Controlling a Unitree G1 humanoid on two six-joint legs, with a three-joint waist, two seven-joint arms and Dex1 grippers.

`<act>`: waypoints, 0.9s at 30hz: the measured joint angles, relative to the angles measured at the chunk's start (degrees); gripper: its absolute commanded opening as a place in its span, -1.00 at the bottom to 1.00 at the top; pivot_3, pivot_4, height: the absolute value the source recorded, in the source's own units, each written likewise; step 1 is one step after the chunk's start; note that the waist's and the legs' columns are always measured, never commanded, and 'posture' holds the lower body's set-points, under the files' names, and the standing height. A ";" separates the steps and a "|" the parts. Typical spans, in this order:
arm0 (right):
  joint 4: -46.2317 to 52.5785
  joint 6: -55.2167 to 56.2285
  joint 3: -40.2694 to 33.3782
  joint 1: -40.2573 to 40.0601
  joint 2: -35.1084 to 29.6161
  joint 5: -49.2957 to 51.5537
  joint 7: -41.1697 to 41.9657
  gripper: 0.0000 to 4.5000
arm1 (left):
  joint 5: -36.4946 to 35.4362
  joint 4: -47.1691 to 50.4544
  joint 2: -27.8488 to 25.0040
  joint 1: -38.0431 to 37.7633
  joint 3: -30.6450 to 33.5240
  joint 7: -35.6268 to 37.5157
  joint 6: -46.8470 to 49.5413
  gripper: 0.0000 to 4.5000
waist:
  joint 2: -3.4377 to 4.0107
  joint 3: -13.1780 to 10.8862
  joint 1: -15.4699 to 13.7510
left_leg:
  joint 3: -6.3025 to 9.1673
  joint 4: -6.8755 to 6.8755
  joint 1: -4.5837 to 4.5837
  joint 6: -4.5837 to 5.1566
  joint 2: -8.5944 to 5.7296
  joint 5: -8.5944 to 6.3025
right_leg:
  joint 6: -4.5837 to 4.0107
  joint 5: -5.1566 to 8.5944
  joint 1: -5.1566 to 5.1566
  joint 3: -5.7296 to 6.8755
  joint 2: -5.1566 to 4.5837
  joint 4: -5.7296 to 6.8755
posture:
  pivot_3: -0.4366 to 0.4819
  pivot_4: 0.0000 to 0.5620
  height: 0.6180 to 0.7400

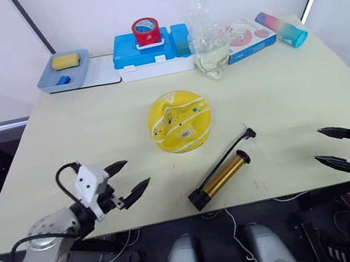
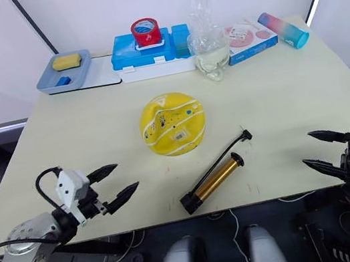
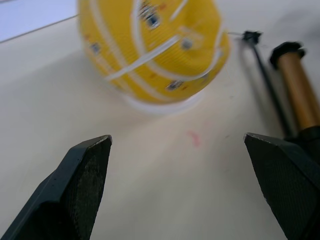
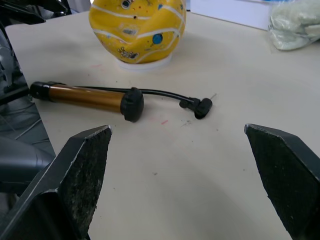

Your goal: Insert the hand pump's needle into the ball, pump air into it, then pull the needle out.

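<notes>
Dented ball (image 1: 179, 121) rests mid-table on a white ring; hand pump (image 1: 220, 176) lies just beside it, untouched. Left gripper (image 1: 128, 180) and right gripper (image 1: 327, 147) hover wide apart, holding nothing.

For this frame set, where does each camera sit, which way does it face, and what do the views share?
Left and right eye views: head stereo pair, facing forward and down over the table; both arms show, left gripper and right gripper with jaws open.
Left wrist view: looks along its own fingers toward the ball.
Right wrist view: looks along its own fingers toward the hand pump and needle.
Shared: all four views show ball and pump.
</notes>
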State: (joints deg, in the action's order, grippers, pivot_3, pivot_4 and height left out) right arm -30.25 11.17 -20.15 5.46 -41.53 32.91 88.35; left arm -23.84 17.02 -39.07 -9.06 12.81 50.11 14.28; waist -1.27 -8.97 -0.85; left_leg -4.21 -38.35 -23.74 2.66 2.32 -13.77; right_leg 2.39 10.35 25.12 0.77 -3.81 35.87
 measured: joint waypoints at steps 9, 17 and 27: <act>6.07 -3.45 -0.73 -2.10 -0.18 1.10 -0.18 0.99 | -0.43 3.72 -3.71 5.84 -6.47 2.49 7.44 1.00 | 0.03 -0.01 0.05 | 0.00 0.00 0.01 0.00 -0.04 0.00 | 0.16 0.10 0.00 -0.01 0.07 0.00 | -0.05 -0.47 0.99; 13.05 -6.66 -1.00 -3.33 -0.06 1.82 -2.68 1.00 | 0.14 4.28 -0.24 15.88 -16.45 1.94 13.31 0.11 | 0.04 -0.02 0.02 | -0.01 -0.02 0.00 0.01 -0.09 0.01 | 0.16 0.10 -0.05 -0.02 0.13 0.00 | -0.05 -0.47 0.99; 18.21 -8.95 -1.24 -4.80 -0.11 2.97 -4.67 1.00 | 4.46 -0.47 7.56 27.99 -26.63 -3.19 21.27 0.11 | 0.04 -0.02 -0.02 | 0.04 -0.09 -0.01 0.01 -0.18 0.01 | 0.17 0.10 -0.20 -0.04 0.22 -0.01 | -0.05 -0.47 0.99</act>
State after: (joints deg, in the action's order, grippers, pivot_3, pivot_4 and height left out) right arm -12.04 2.22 -21.38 0.66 -41.64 35.87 83.68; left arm -19.38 16.54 -31.51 18.93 -13.82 46.92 35.54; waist -1.23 -8.99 -0.86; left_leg -4.17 -38.44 -23.75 2.68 2.14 -13.76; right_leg 2.56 10.45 24.92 0.73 -3.59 35.86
